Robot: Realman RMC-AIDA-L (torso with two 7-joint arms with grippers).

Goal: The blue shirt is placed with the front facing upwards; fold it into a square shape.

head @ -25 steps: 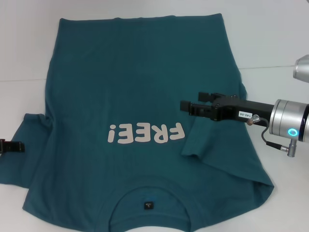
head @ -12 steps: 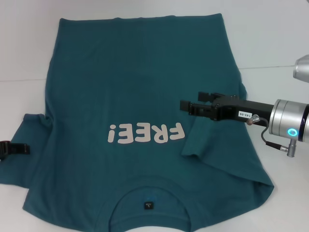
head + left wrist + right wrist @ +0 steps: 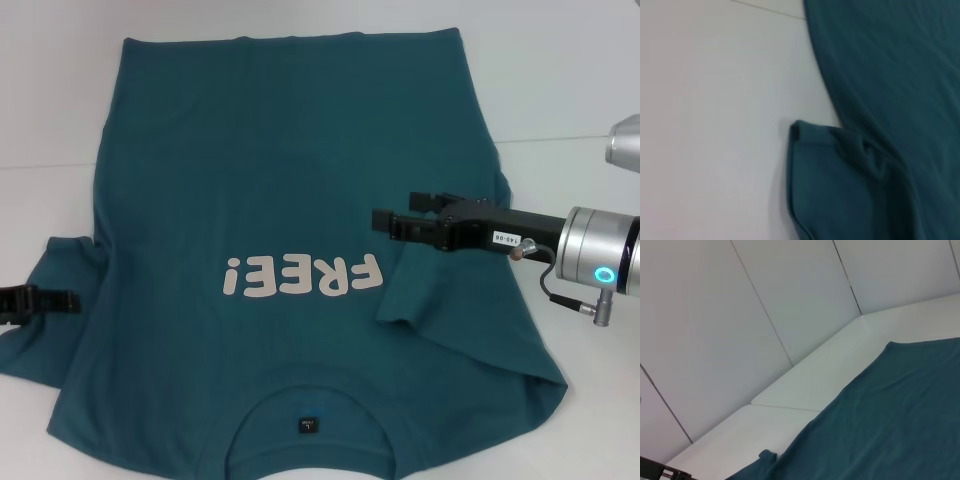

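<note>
So the blue shirt [image 3: 290, 200] lies print-up on the worktop [image 3: 560, 90], right sleeve [image 3: 440, 290] already folded in, right gripper [image 3: 385, 222] hovering over it with fingers apart, left gripper [image 3: 70, 300] coming in at the left sleeve [image 3: 40, 340] by the worktop's left edge, can't tell its fingers.

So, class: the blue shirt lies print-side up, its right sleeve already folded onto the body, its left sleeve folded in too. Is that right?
Not quite. On the blue shirt, the left sleeve still lies spread out flat on the table; only the right sleeve is folded in. The head view shows it.
</note>
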